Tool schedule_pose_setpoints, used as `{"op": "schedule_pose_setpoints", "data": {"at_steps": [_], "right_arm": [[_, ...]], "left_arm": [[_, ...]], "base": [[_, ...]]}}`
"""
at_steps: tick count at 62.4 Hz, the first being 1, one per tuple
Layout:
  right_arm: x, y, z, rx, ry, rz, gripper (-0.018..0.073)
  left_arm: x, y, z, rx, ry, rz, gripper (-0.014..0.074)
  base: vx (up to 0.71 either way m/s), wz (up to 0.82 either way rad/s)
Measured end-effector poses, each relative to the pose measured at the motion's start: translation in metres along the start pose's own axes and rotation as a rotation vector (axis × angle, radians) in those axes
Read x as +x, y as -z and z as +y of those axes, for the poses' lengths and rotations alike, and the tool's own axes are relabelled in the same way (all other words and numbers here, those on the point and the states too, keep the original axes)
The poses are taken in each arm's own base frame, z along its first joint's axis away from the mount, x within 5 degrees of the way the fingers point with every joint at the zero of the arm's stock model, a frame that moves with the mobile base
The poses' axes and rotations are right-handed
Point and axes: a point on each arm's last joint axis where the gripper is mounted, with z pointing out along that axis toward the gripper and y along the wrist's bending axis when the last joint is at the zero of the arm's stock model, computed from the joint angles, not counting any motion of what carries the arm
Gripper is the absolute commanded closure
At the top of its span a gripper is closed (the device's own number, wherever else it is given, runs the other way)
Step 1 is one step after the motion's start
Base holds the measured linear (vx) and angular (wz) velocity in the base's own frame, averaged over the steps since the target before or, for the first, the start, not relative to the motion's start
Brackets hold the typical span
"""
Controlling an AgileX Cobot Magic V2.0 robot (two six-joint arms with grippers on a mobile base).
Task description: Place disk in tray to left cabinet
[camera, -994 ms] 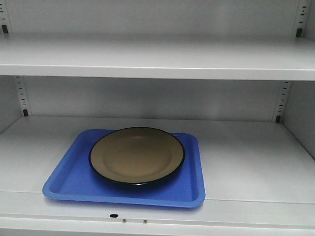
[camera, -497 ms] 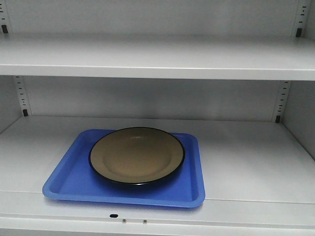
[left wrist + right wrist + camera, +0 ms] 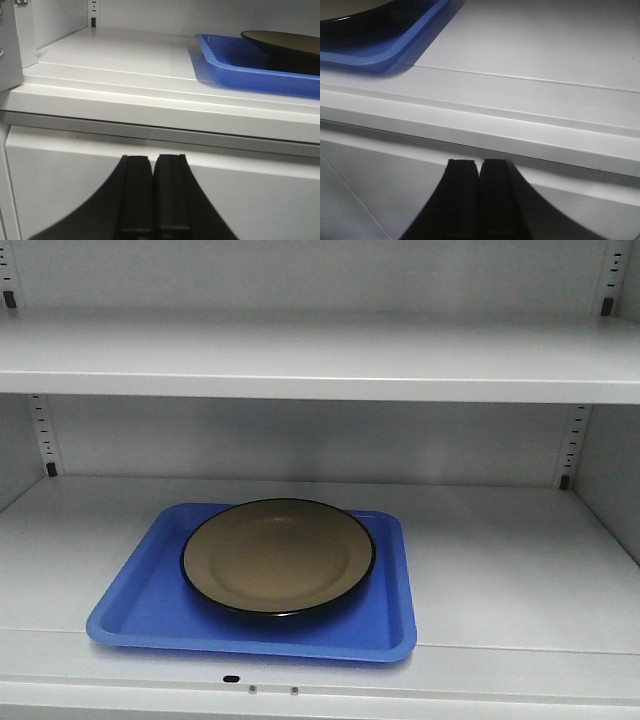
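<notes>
Resting lower-centre: glossy tan black-rimmed disk (image 3: 278, 556) on flat blue plastic tray (image 3: 140, 602) | stiff, slippery, breakable; grip tray rim | left gripper (image 3: 152, 165), right gripper (image 3: 479, 170) both closed, empty

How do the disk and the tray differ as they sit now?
Shape: the disk is round; the tray is rectangular with rounded corners.
Colour: the disk is glossy tan-beige with a thin black rim; the tray is plain blue.
Support: the disk rests in the tray, toward its back; the tray rests directly on the cabinet shelf, near the front edge.
Size: the tray is wider, with blue showing at the left, right and front.
Shared: both lie flat, and neither is gripped.
</notes>
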Motion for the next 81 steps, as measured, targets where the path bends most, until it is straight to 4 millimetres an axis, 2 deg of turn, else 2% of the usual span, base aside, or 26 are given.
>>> {"op": "schedule_pose_setpoints", "data": {"at_steps": [17, 22, 27, 32, 40, 50, 81], "right_arm": [[0.005, 0.011, 0.002, -0.041, 0.072, -0.075, 0.0564], [0.022, 0.011, 0.003, -0.064, 0.137, -0.137, 0.0564], [0.049, 0.008, 0.003, -0.075, 0.158, -0.176, 0.0564], [0.071, 0.009, 0.001, -0.065, 0.128, -0.22, 0.0564], [0.092, 0.012, -0.007, 0.012, 0.043, -0.286, 0.0564], [0.093, 0.02, -0.012, 0.103, 0.002, -0.392, 0.0564], [0.092, 0.02, -0.013, 0.116, 0.006, -0.396, 0.0564]], "left_arm": [[0.0, 0.0, 0.0, 0.0, 0.0, 0.0, 0.0603], [0.0, 0.0, 0.0, 0.0, 0.0, 0.0, 0.0603], [0.0, 0.0, 0.0, 0.0, 0.0, 0.0, 0.0603], [0.0, 0.0, 0.0, 0.0, 0.001, 0.0, 0.0603], [0.0, 0.0, 0.0, 0.0, 0.001, 0.0, 0.0603], [0.0, 0.0, 0.0, 0.0, 0.001, 0.001, 0.0603], [0.001, 0.0, 0.0, 0.0, 0.001, 0.006, 0.0603]], "base": [[0.0, 0.0], [0.0, 0.0], [0.0, 0.0], [0.0, 0.0], [0.0, 0.0], [0.0, 0.0], [0.0, 0.0]]}}
